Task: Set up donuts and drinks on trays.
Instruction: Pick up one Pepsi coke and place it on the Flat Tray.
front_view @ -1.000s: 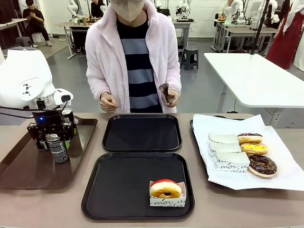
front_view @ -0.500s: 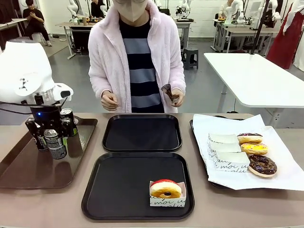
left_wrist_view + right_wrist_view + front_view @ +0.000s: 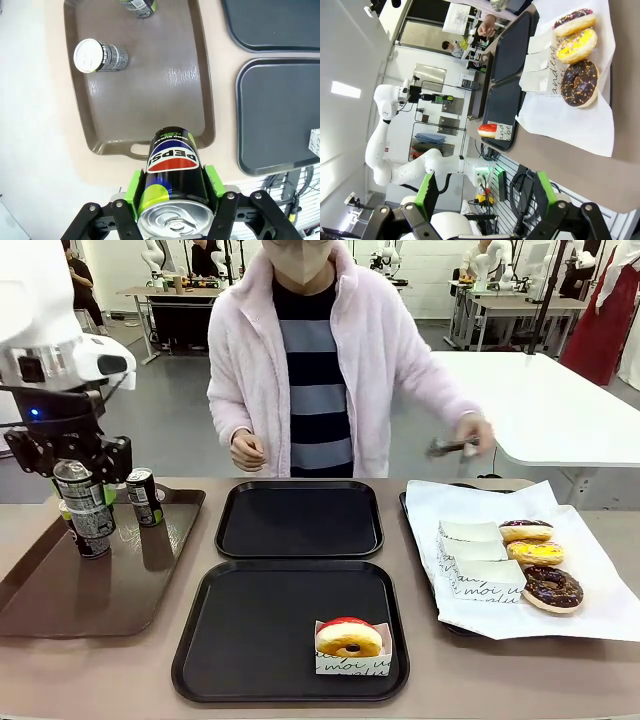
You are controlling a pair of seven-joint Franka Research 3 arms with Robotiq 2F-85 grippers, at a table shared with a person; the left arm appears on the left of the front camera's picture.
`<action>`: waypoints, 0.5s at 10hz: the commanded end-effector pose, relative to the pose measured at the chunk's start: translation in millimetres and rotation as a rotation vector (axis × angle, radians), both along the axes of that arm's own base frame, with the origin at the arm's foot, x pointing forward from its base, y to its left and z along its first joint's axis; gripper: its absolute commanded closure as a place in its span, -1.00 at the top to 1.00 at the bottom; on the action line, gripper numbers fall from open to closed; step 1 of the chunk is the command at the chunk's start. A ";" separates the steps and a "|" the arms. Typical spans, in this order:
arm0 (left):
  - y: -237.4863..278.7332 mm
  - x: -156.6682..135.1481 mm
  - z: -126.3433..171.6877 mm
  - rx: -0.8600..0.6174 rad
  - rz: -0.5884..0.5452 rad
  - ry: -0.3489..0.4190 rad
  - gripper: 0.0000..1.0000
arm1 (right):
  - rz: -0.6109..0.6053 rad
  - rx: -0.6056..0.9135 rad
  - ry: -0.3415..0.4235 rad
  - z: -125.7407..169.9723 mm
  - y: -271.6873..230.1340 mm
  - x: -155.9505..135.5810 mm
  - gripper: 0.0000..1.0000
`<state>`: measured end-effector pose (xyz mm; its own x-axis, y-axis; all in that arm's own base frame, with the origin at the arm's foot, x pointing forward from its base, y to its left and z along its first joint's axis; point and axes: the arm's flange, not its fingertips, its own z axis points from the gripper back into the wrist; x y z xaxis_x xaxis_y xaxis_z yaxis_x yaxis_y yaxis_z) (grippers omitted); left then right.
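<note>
My left gripper (image 3: 80,478) is shut on a dark drink can (image 3: 88,518) and holds it above the left part of the brown tray (image 3: 60,590). In the left wrist view the green pads (image 3: 134,186) clamp this can (image 3: 172,160) high over the tray's near rim. Two more cans (image 3: 100,55) (image 3: 137,4) stand on the brown tray; both show in front, one partly hidden behind the held can. The near black tray (image 3: 250,640) carries one sleeved donut (image 3: 349,640); the far black tray (image 3: 300,522) is bare. My right gripper (image 3: 485,200) is open, off the table's right end.
At the right, a paper-lined tray (image 3: 590,610) holds three donuts (image 3: 552,588) and white paper sleeves (image 3: 470,558). The person stands at the far side, one hand with tongs (image 3: 455,446) stretched toward the right, the other hand (image 3: 245,450) near the far tray.
My left gripper has risen and shifted left with the can, lifting it off the brown tray. The person's hand with the tongs swung from the chest out to the right.
</note>
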<state>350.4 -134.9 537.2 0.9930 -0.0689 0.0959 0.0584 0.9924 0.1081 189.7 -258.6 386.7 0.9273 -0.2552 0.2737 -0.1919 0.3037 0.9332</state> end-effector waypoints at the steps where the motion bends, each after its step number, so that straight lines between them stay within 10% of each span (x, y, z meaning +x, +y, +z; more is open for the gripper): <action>1: 3.5 2.6 -3.0 -0.041 0.043 0.001 -1.00 | 0.004 0.008 -0.017 -0.2 -1.1 -1.4 1.00; 5: 0.0 0.0 0.0 0.000 0.000 0.000 -1.00 | 0.004 0.008 -0.017 -0.2 -1.1 -1.4 1.00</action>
<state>349.8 -134.6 535.3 0.9940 -0.0655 0.0872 0.0563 0.9930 0.1036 189.7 -258.6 386.7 0.9273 -0.2552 0.2737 -0.1919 0.3037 0.9332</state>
